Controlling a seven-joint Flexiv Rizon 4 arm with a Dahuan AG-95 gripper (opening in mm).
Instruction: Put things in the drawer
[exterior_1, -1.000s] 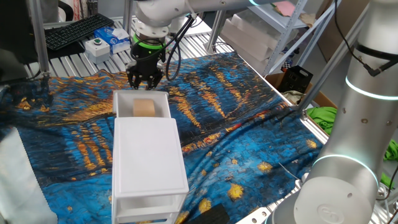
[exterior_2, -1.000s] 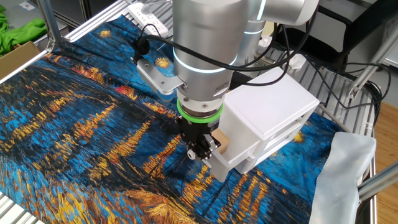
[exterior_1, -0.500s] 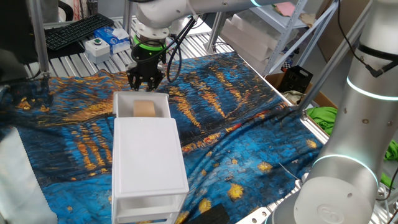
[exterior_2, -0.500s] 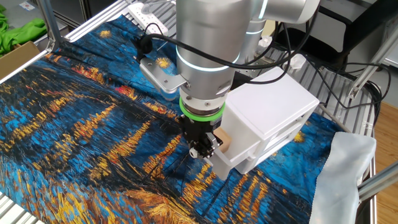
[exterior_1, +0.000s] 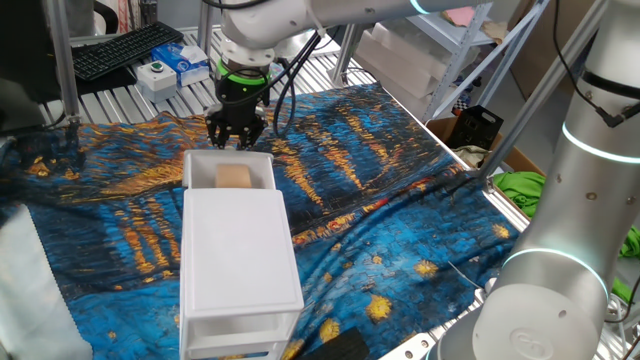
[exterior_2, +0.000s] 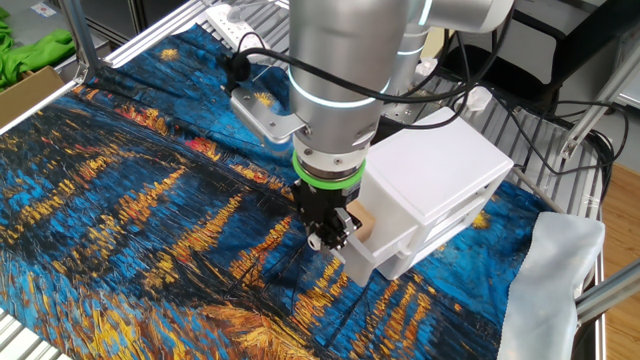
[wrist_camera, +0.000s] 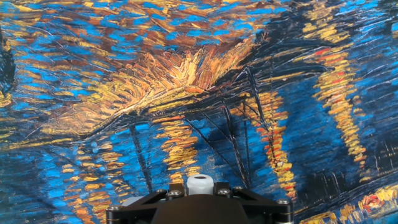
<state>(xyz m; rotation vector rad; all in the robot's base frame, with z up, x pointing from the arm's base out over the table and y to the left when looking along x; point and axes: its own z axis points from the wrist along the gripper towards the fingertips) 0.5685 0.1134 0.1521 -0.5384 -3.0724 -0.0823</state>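
- Cube (exterior_1: 234, 176) of light-tan wood lay inside the drawer (exterior_1: 200, 166), the pulled-out top tray of the white cabinet (exterior_1: 240, 255), a little left of the middle of one fixed view.
- The gripper (exterior_1: 234, 138) hung just above the far rim of this tray, toward the upper part of that picture, and pointed down at the painted cloth (exterior_1: 380, 170).
- The cube was below the fingers in that picture, near them but apart, with the tray wall between.
- In the other fixed view the gripper (exterior_2: 327, 233) stood near the centre of the frame, and only a small corner of the cube (exterior_2: 362, 222) showed just to its right, inside the drawer (exterior_2: 385, 255).
- The fingers (exterior_2: 318, 236) stood narrow, with a small gap, and they held the drawer's white knob.
- In the hand view only the black body of the hand and the drawer's white knob showed at the bottom edge; the fingertips were not seen there, and the cloth (wrist_camera: 186, 81) filled the rest.
- The lower drawer of the cabinet was shut.
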